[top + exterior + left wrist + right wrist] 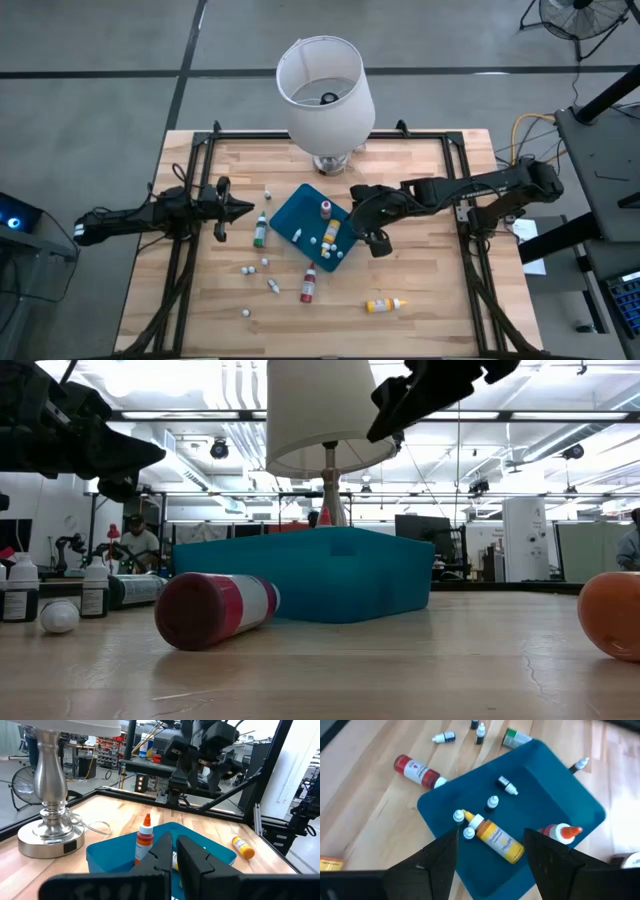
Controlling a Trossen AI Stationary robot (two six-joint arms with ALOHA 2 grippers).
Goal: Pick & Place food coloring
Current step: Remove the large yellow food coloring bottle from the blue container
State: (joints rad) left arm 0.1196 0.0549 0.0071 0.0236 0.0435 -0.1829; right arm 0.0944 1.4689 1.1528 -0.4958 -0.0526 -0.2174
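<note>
A teal tray (300,215) lies mid-table. In it an orange-red food coloring bottle (560,833) stands upright, and a yellow one (496,838) lies on its side among small capped bottles. On the table, a green bottle (260,231) is left of the tray, a red one (309,285) lies near its front corner, and a yellow-orange one (384,304) lies farther right. My right gripper (492,865) hovers open above the tray's right part, pointing slantwise down at the yellow bottle and clear of it. My left gripper (238,210) is shut, level, at the table's left.
A white-shaded lamp (325,85) on a metal base (47,837) stands at the far edge behind the tray. Several tiny bottles (265,263) lie scattered on the wood left of and in front of the tray. Black frame rails (190,250) run along both sides.
</note>
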